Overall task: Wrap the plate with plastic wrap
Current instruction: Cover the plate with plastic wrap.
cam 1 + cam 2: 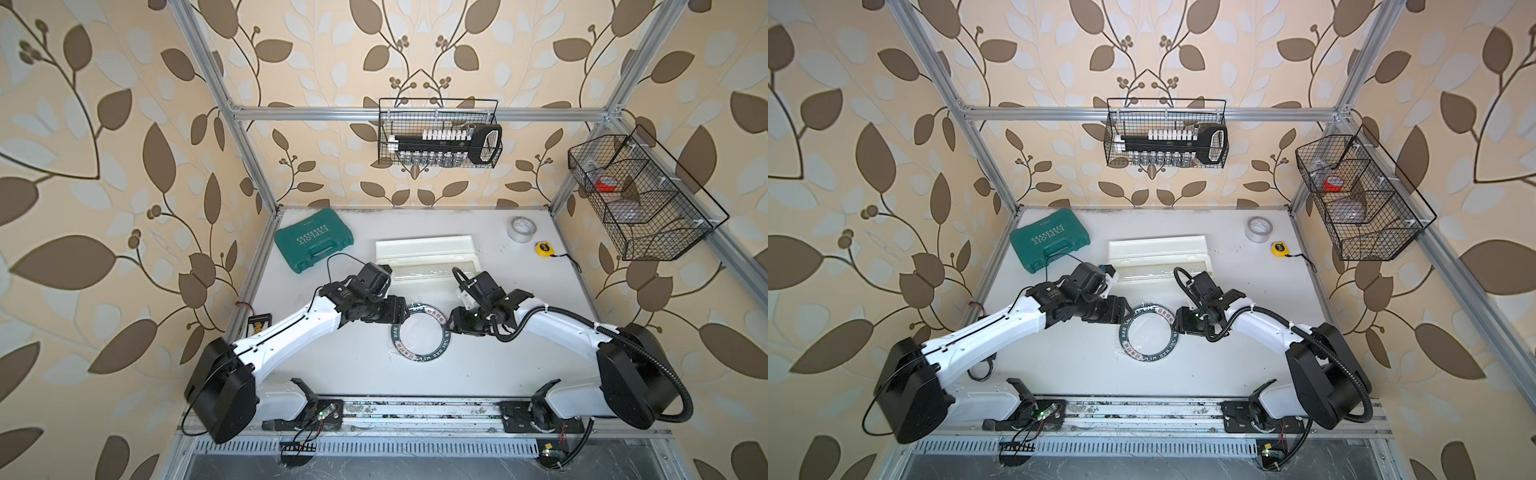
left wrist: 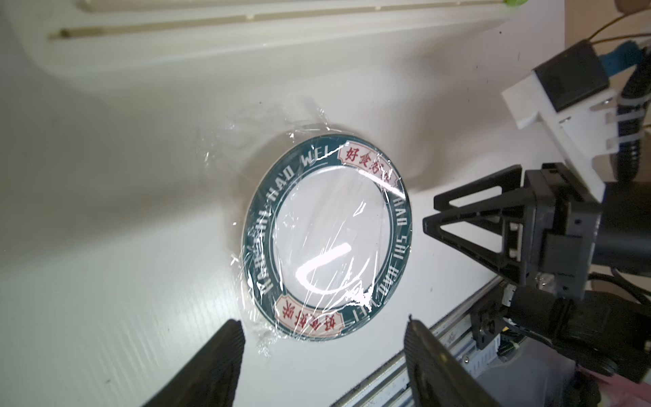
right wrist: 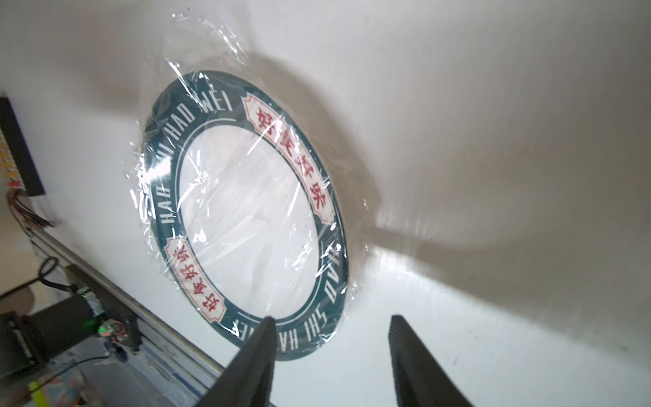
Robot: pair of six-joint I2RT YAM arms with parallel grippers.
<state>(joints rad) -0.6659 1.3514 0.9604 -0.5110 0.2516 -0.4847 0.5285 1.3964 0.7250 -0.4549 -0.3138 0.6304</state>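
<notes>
- The left gripper was seen with its jaws spread wide, and nothing was held between them.
- The plate was found lying flat on the white table just ahead of those jaws, its near rim falling in line with the gap between them.
- The plastic wrap was draped over the plate, crinkled, with loose edges spilled onto the table past the rim.
- The right gripper was seen with its jaws parted less widely, and nothing was gripped.
- The plate's rim was overlapped by one right finger; whether contact was made could not be told.
- In both top views the plate was placed between the two sets of jaws, and the dispenser box lay beyond them.
</notes>
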